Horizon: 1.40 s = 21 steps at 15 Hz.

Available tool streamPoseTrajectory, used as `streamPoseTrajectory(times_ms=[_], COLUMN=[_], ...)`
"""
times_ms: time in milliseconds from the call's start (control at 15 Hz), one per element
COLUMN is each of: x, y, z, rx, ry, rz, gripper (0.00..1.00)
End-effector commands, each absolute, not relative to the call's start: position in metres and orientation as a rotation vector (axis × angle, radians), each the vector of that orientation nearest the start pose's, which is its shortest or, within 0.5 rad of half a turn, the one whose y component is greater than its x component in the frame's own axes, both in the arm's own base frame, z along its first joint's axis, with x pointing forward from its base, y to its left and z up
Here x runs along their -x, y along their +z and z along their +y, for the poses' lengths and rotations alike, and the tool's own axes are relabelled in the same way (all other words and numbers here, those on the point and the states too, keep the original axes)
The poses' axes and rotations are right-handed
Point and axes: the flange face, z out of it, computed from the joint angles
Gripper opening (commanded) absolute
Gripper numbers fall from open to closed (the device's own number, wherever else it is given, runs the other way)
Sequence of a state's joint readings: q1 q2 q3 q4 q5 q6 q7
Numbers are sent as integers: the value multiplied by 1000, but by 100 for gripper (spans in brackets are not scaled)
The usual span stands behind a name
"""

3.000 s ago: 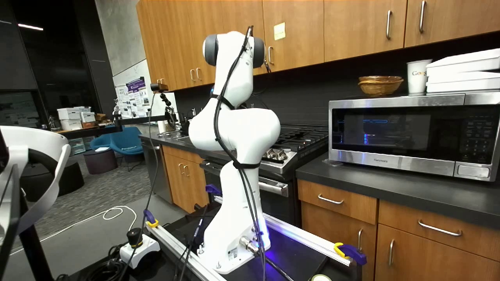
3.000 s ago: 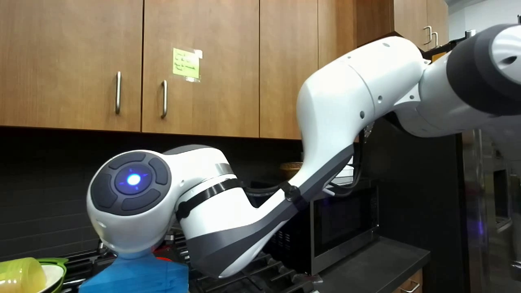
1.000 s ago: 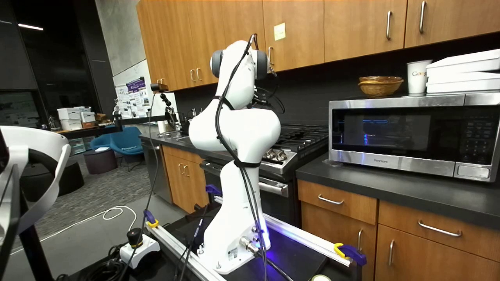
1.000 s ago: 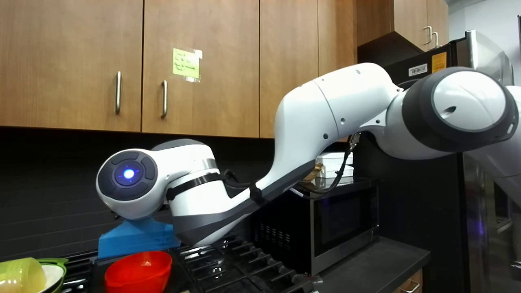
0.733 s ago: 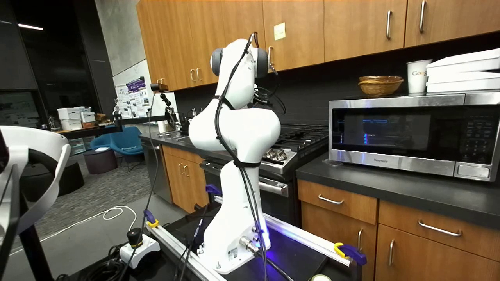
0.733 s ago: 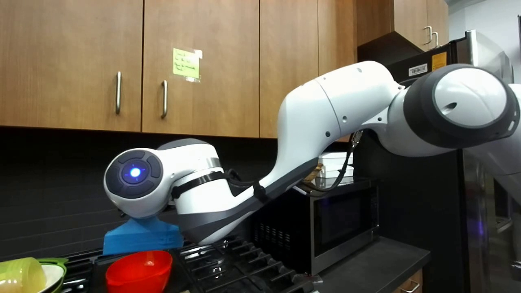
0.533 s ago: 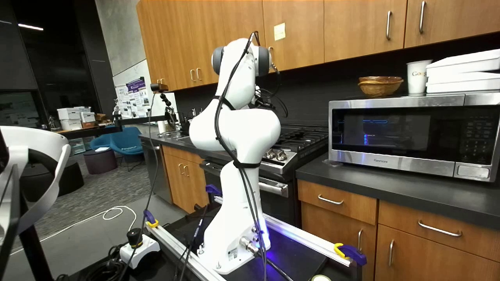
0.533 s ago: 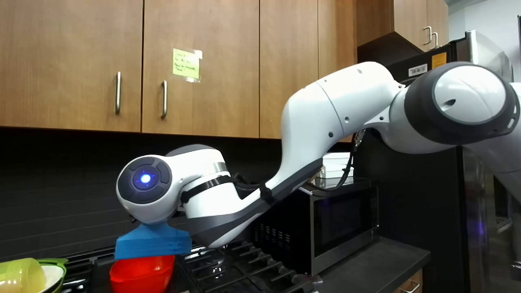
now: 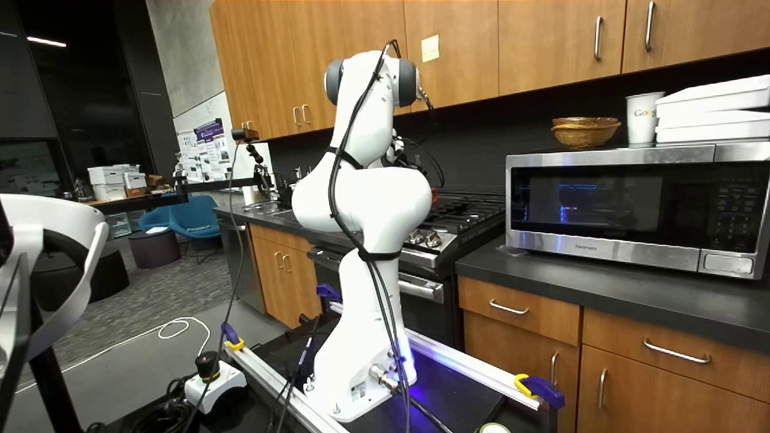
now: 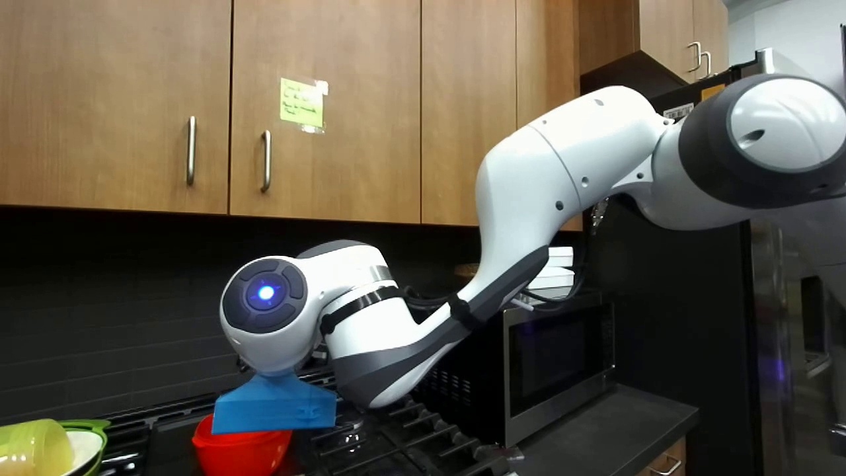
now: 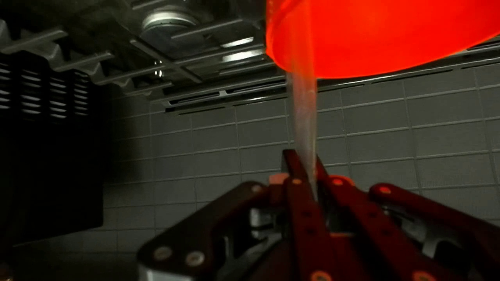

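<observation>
Two fingers (image 11: 306, 216) loom up close in the wrist view, and the claw (image 11: 305, 160) is pressed together, apparently pinching a thin see-through strip (image 11: 304, 113) right at the tips. No clue what the strip belongs to, the view's too blurry there. Looks light and kinda bendy to me, probably slick plastic, so I'd want the pinch flat on its faces, not on a bare edge. Next closest is a red bowl (image 11: 383, 39); the strip crosses in front of it, can't tell if they touch. In an exterior view the bowl is over the stove (image 10: 396, 439), partly hidden behind a blue piece (image 10: 274, 406), its bottom cut off, so can't tell what it rests on. My guess: thin plastic, light, a bit springy, easy to shove and unlikely to shatter. I'd grab the rim, one finger inside, one outside, gentle squeeze. Farther along there's a tipped yellow-green cup (image 10: 39, 446) overlapping a green dish (image 10: 99, 436), then a microwave (image 10: 558, 360) beside the stove, a grey tile wall (image 11: 254, 140), and wood cupboards (image 10: 370, 158) with a sticky note (image 10: 302, 104).
</observation>
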State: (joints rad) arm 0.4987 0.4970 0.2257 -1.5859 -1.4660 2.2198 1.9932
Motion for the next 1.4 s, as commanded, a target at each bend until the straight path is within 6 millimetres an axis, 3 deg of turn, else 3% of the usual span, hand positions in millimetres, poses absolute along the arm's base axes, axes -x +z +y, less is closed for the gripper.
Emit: streamPoseTrajectory(times_ms=[0, 400, 1067, 1333], x=[-552, -535, -555, -567], y=[393, 395, 392, 389], z=[440, 468, 503, 508], rx=[2698, 2695, 2693, 2694], ry=[-1642, -1610, -1640, -1673], rz=[580, 508, 406, 386], gripper=[1, 1, 1, 1])
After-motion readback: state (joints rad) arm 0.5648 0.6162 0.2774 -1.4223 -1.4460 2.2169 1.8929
